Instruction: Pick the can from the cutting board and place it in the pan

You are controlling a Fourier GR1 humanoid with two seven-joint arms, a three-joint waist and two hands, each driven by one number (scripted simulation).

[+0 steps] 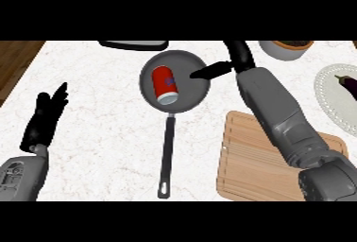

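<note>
Can (166,84), red with a silver end, lying on its side inside the grey frying pan (192,92), toward the far edge of the counter (105,118), about midway along it. Pan handle (167,151) pointing back to the near edge. Right robot hand (213,71) just beside the pan's right rim, fingers straight and stretched toward the can, holding nothing and apart from it; contact with the rim impossible to tell. Wooden cutting board (251,165) near the counter's near right corner, partly under the right forearm, nothing resting on it. Left robot hand (43,120) open, fingers up, resting by the left edge. Eggplant (347,85) on a white plate (326,92) at the right edge; grey bowl (282,51) at the far edge.
</note>
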